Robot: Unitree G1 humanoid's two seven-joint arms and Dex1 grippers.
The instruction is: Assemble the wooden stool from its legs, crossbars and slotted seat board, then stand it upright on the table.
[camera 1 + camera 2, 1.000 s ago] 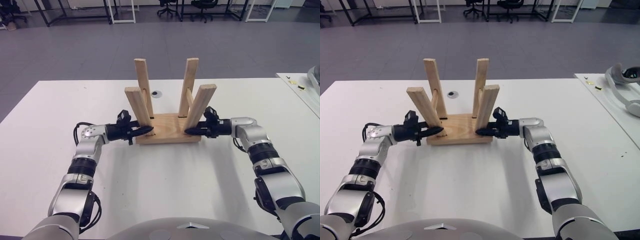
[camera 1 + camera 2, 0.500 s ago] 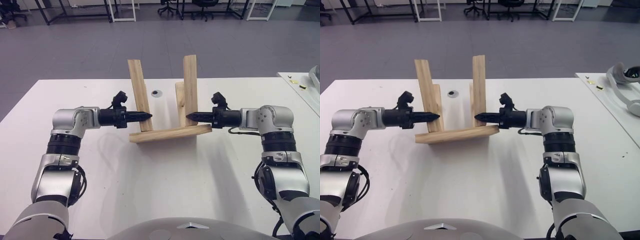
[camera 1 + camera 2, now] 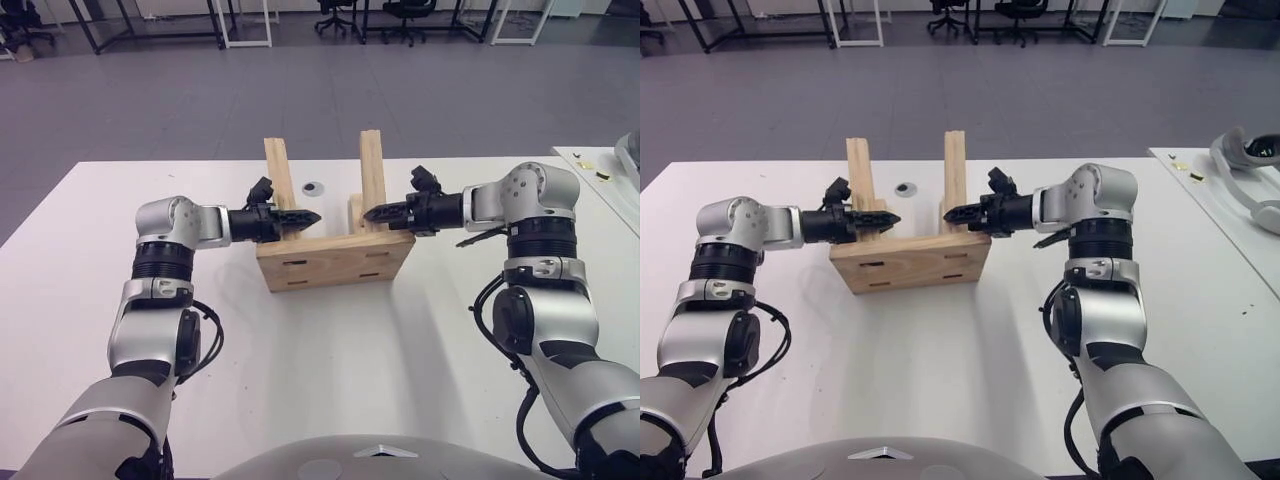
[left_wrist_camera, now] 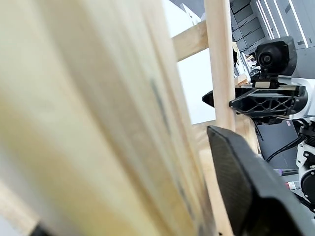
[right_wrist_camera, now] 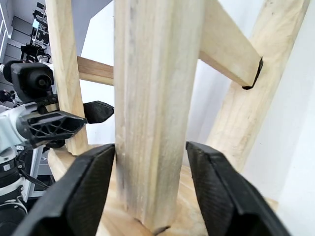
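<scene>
The wooden stool is assembled and lies tipped on its side, its slotted seat board [image 3: 335, 262] on edge and facing me, its legs [image 3: 277, 170] pointing away. My left gripper [image 3: 300, 218] is opening at the left near leg just behind the seat. My right gripper [image 3: 378, 213] is opening at the right near leg [image 5: 152, 98], with a black finger [image 5: 88, 196] on each side of it. The left wrist view has one finger [image 4: 246, 182] against wood, and the right gripper [image 4: 266, 98] shows beyond a leg. Whether the seat's lower edge touches the table I cannot tell.
The white table [image 3: 330, 380] has free room in front of the stool and to both sides. A small dark round thing [image 3: 314, 187] lies behind the stool. A side table at the right holds a white headset-like object [image 3: 1252, 165].
The stool has turned from legs-up to lying on its side with the seat facing me. Both grippers rose and swung inward with the legs they are now letting go.
</scene>
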